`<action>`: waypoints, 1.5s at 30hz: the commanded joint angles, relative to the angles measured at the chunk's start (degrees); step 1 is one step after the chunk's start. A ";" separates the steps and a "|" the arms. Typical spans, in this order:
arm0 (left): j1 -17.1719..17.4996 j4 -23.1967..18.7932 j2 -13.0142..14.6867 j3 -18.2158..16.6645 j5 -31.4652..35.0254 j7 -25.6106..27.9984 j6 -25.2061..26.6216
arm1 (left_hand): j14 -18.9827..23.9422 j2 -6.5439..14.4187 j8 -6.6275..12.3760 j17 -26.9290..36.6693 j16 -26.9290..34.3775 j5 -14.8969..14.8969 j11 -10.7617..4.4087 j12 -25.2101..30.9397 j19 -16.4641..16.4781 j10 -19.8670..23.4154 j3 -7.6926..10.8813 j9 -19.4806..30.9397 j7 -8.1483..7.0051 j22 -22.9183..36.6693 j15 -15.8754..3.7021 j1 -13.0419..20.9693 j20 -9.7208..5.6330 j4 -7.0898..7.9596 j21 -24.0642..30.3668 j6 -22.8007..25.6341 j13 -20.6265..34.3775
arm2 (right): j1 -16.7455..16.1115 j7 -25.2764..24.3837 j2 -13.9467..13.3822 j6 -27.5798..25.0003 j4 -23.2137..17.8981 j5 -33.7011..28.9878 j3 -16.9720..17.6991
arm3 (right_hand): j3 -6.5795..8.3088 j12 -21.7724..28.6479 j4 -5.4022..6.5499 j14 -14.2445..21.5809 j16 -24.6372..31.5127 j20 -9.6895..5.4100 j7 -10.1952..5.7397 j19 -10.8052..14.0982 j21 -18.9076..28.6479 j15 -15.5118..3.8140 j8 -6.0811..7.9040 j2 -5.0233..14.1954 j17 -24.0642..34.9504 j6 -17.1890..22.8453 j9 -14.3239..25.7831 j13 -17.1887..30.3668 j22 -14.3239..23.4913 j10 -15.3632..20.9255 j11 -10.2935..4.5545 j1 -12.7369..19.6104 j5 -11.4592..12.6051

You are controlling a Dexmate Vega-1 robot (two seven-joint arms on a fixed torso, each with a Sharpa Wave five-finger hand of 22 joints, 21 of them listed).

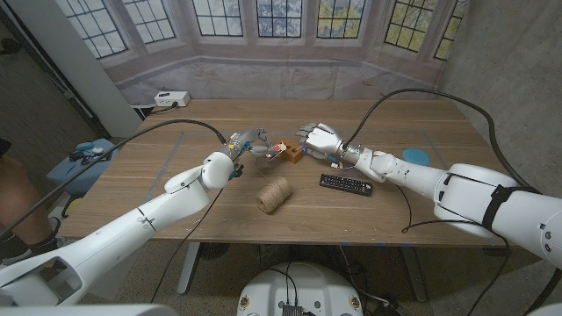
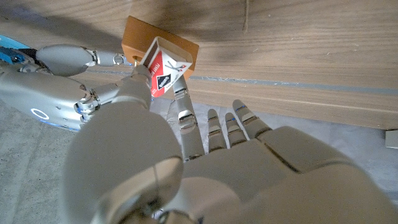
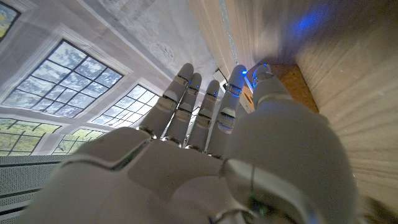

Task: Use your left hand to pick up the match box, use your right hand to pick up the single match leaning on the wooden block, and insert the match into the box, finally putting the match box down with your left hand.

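My left hand point(image 1: 249, 143) holds the red and white match box point(image 1: 274, 149) just above the table, next to the small wooden block point(image 1: 291, 156). In the left wrist view the match box point(image 2: 163, 70) is pinched between the thumb and a finger of my left hand point(image 2: 205, 168), tilted in front of the wooden block point(image 2: 134, 38). My right hand point(image 1: 318, 138) hovers right of the block, fingers pointing at it. The right hand point(image 2: 59, 84) has its fingertips at the block's edge beside the box. I cannot make out the match. The right wrist view shows my right hand point(image 3: 199, 130) beside the block point(image 3: 293, 87).
A spool of twine point(image 1: 274, 195) lies in front of the block, with a black remote point(image 1: 345, 184) to its right. A blue disc point(image 1: 414, 155) sits further right. A white power strip point(image 1: 171, 98) rests at the far left table edge.
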 commanded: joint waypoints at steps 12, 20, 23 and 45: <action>-0.57 0.74 -0.28 0.34 0.02 -0.20 -0.53 | 0.54 0.25 0.07 0.16 -0.11 0.29 -0.29 -0.15 0.17 0.20 -0.30 0.32 -0.17 0.14 0.05 0.47 0.02 0.01 -0.02 0.24 0.13 | -0.43 0.00 -1.39 0.20 -2.39 -0.28 0.30 | -1.01 0.13 0.27 0.80 0.52 -2.28 -0.15 1.00 0.16 -8.27 0.91 0.36 0.20 2.38 0.17 0.27 0.24 1.06 -0.16 0.77 0.37; -0.39 0.47 -0.23 0.36 0.14 -0.10 -0.39 | 0.55 0.28 0.06 0.16 -0.11 0.29 -0.41 -0.17 0.17 0.18 -0.35 0.32 -0.20 0.14 0.01 0.47 0.02 0.01 -0.02 0.23 0.13 | -0.70 0.00 -1.96 0.14 -3.44 -0.62 0.68 | -1.17 0.08 0.35 0.81 0.54 -2.36 -0.06 1.06 0.17 -8.51 0.85 0.48 0.25 2.40 0.18 0.27 0.24 1.07 -0.13 0.80 0.37; -0.36 0.46 -0.26 0.35 0.20 0.02 -0.39 | 0.52 0.30 0.07 0.16 -0.13 0.30 -0.27 -0.18 0.16 0.14 -0.37 0.35 -0.12 0.14 0.07 0.48 0.11 0.01 -0.02 0.23 0.13 | -0.75 0.00 -2.11 0.22 -3.73 -0.67 0.83 | -1.23 0.09 0.34 0.90 0.58 -2.43 -0.10 1.11 0.19 -8.46 0.84 0.48 0.26 2.46 0.19 0.27 0.25 1.16 -0.14 0.87 0.37; 0.16 -0.13 -0.10 0.22 0.30 0.22 -0.07 | 0.49 0.45 0.01 0.16 -0.15 0.36 -0.34 -0.17 0.18 0.13 -0.49 0.37 -0.14 0.14 0.04 0.57 0.07 -0.01 -0.01 0.10 0.14 | -1.34 0.00 -2.41 -0.43 -4.78 -1.12 0.80 | -1.87 -0.07 0.36 0.97 0.60 -2.56 0.02 1.31 0.21 -8.26 0.42 0.58 0.34 2.19 0.22 0.24 0.25 1.26 0.00 1.28 0.41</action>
